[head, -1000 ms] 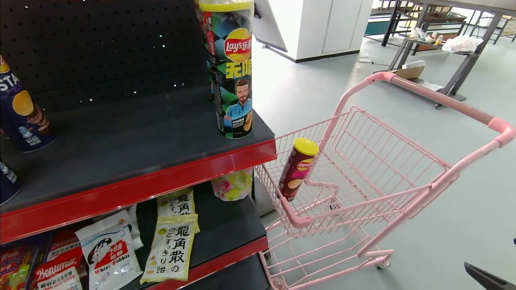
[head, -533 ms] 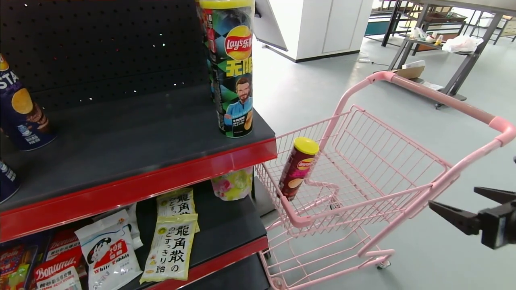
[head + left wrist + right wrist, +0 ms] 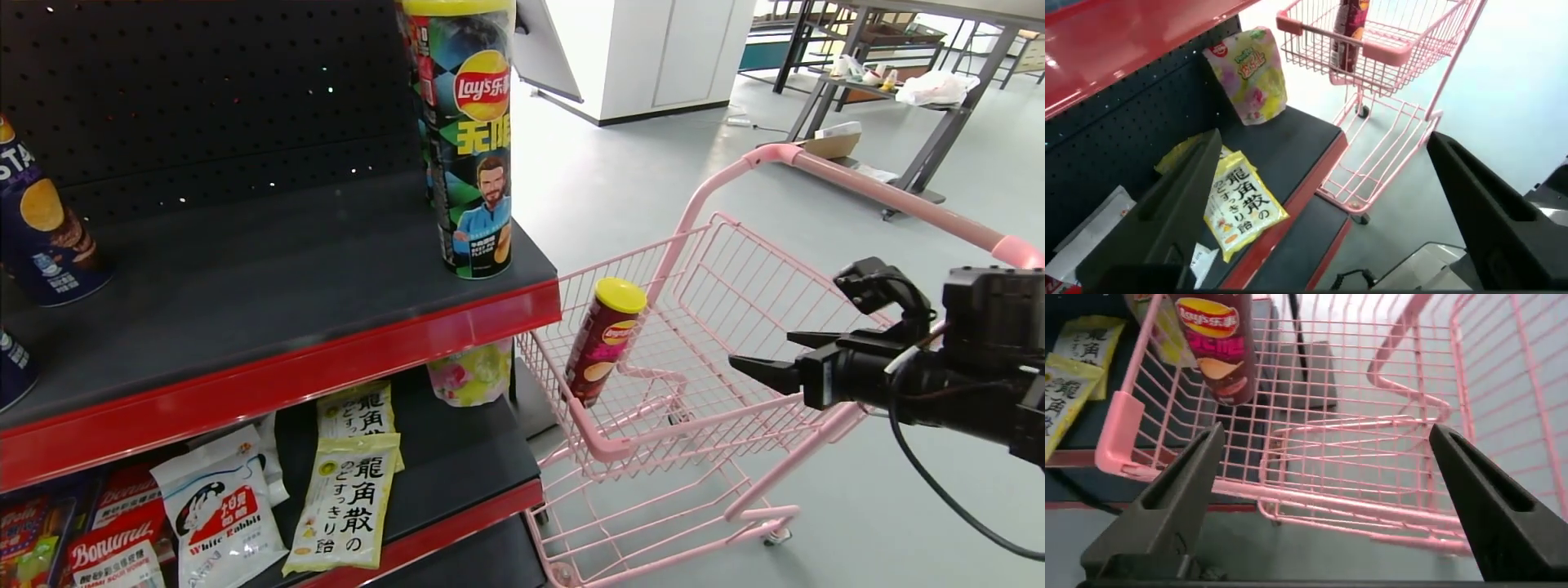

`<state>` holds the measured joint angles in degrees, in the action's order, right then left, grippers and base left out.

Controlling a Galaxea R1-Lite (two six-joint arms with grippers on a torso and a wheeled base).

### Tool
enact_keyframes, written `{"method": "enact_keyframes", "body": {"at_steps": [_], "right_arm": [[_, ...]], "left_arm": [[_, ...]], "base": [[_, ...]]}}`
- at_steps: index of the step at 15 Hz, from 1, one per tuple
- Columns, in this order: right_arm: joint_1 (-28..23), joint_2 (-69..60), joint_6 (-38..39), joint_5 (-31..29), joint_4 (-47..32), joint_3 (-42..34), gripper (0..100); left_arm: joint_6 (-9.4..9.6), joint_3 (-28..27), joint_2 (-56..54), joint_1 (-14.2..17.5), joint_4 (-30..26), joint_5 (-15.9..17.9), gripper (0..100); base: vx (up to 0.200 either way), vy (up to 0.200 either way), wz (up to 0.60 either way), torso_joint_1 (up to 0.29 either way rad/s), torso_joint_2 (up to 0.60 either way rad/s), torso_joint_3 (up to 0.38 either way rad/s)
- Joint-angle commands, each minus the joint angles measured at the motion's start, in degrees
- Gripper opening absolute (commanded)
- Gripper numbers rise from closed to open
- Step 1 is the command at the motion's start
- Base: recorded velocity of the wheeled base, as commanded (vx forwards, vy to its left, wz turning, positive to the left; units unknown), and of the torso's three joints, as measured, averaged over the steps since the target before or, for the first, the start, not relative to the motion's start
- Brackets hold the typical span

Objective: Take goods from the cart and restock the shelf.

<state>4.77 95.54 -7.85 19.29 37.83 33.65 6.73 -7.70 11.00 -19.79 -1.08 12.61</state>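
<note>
We identify a smooth grey floor [image 3: 620, 188] running across the room. At 12 o'clock in the head view stands a white box-shaped cabinet block with a dark plinth [image 3: 653, 57]. A white flat panel [image 3: 545, 49] leans at its 9 o'clock. At 1 o'clock we locate a dark metal-framed table [image 3: 933, 151]. A crumpled white plastic bag [image 3: 937, 86] rests on its surface. A flat brown cardboard box [image 3: 831, 147] lies low at the table's 8 o'clock, near its foot. A small white object [image 3: 739, 122], too small for us to identify, lies on the floor at the cabinet's 4 o'clock.

Glossy pink wire cart [image 3: 857, 184], matt black shelf [image 3: 269, 269].
</note>
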Motion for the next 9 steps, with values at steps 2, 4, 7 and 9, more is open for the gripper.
{"method": "enact_keyframes", "body": {"at_steps": [2,4,7,9], "right_arm": [[3.1,11.9,1.2,2.8,3.5,7.0,100],[6.1,16.9,3.0,5.1,4.1,12.3,100],[9.4,21.2,6.3,5.1,4.8,16.8,100],[9.7,25.7,6.4,5.1,7.6,19.8,100]], "left_arm": [[-0.66,0.3,-0.1,0.0,0.0,0.0,100],[-0.93,0.7,0.0,0.0,0.0,0.0,100],[-1.02,0.8,0.1,0.0,0.0,0.0,100],[-1.02,1.1,0.1,0.0,0.0,-0.1,100]], "base": [[0.0,0.0,0.0,0.0,0.0,0.0],[0.0,0.0,0.0,0.0,0.0,0.0],[0.0,0.0,0.0,0.0,0.0,0.0],[0.0,0.0,0.0,0.0,0.0,0.0]]}}
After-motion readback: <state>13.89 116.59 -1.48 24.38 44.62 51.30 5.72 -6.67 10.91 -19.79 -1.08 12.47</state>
